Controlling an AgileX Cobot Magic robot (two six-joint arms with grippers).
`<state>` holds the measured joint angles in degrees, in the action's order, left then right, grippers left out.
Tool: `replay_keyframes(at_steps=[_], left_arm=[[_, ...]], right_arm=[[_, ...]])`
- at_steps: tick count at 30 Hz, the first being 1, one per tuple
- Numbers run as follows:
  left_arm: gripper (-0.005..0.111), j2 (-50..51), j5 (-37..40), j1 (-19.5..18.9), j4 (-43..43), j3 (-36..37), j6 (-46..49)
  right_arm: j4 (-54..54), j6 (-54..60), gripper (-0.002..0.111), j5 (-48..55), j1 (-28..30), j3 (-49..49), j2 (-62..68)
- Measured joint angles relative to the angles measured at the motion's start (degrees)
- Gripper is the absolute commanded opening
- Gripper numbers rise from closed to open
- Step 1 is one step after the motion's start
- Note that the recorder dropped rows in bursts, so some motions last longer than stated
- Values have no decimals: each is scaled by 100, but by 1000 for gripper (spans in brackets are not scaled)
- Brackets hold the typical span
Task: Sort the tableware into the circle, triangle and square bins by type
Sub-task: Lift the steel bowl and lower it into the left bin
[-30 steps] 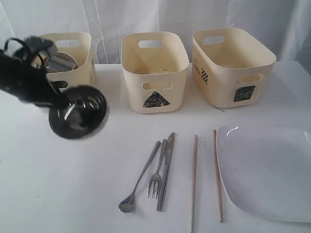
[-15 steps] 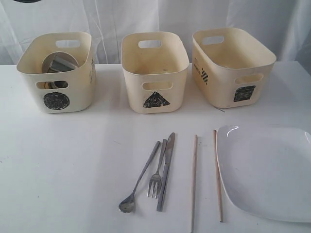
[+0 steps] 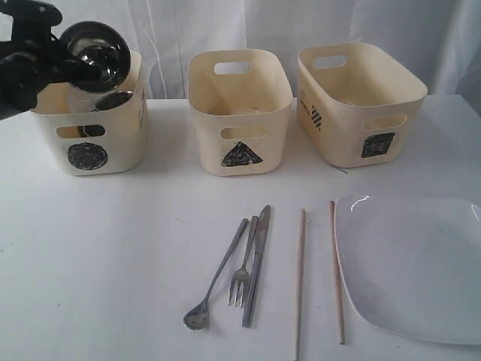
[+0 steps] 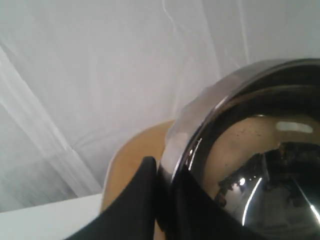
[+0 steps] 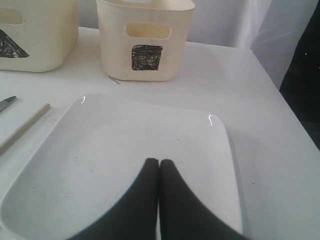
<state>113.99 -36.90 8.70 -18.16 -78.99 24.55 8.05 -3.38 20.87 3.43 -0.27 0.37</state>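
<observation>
**Item:** steel bowl, tilted and pinched at its rim by the left tool. It appears to hang over the mouth of the circle bin, at the back left of the counter.

**Right tool**: closed, holding nothing, over the white plate.

**Hazards:**
- A rim-only pinch on slick steel may slip.
- A release from this height could bang the steel ware already inside.
- The bowl could strike the bin's rim and spill out.

**Room:**
- The bin is open-topped, with the triangle bin near on its right.
- Bare counter lies in front.
- The cutlery and chopsticks are well apart.
- The plate lies near the counter's front-right edge.
</observation>
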Motion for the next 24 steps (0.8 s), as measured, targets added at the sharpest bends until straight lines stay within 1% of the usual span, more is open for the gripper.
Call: replay_keyframes(at_steps=[1,2,5,7,9,13,16,18,20,24], left_arm=[[13,98,178,0,0,-59,39],[25,130,334,0,0,-88,81],[46,144,865,0,0,-212,118],[54,133,1075,0,0,-302,118],[57,107,1282,0,-12,-379,118],[57,-127,1919,0,-23,-393,118],[57,-555,2394,0,-23,-393,301],[53,-951,2728,0,-23,-393,533],[46,-1361,3159,0,-23,-393,635],[23,-2252,4294,0,4,-408,719]], right_arm=[[0,0,0,0,0,0,0],[0,0,0,0,0,0,0],[0,-11,0,0,0,0,0],[0,-11,0,0,0,0,0],[0,-11,0,0,0,0,0],[0,-11,0,0,0,0,0],[0,-11,0,0,0,0,0],[0,-11,0,0,0,0,0],[0,-11,0,0,0,0,0],[0,-11,0,0,0,0,0]])
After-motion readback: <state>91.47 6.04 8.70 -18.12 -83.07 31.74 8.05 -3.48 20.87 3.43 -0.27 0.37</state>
